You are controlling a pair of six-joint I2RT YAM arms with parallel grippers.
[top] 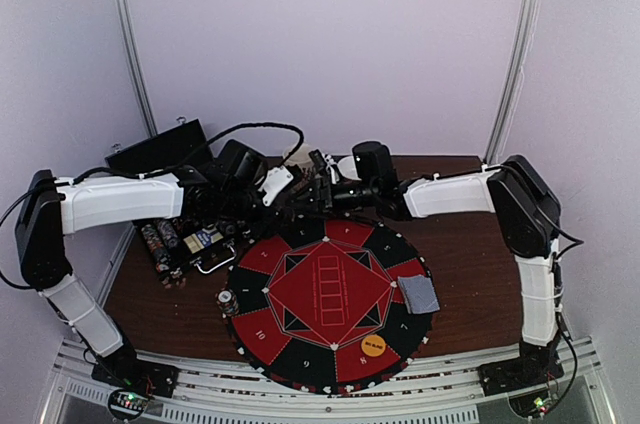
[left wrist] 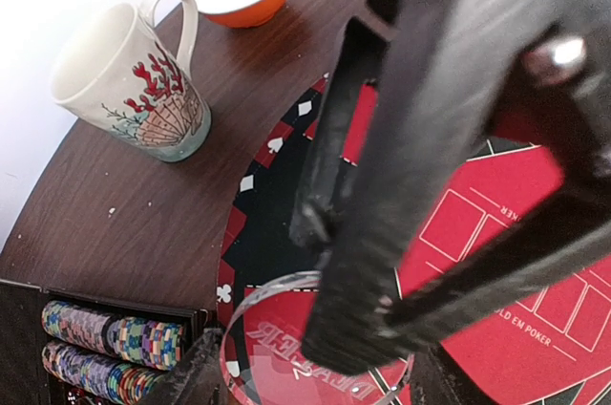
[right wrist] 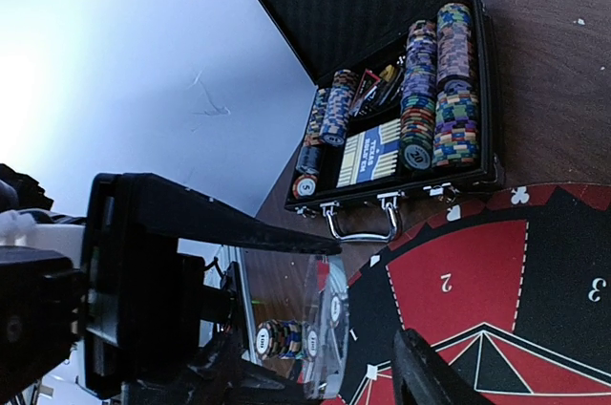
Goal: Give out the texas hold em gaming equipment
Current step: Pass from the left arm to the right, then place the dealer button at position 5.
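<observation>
Above the far edge of the round felt mat (top: 330, 289), we see the left hand (left wrist: 310, 376) partly closed on a clear plastic disc (right wrist: 325, 314). The right hand (right wrist: 325, 378) has its fingers about half open on either side of the same disc, and we cannot tell whether they touch it. A grey deck of cards (top: 419, 293) lies on the mat's right side and an orange disc (top: 373, 346) on its near side, while rows of poker chips (right wrist: 434, 99) fill the open black case (right wrist: 372, 4) on the tabletop (top: 470, 264) just off the mat's far left edge.
</observation>
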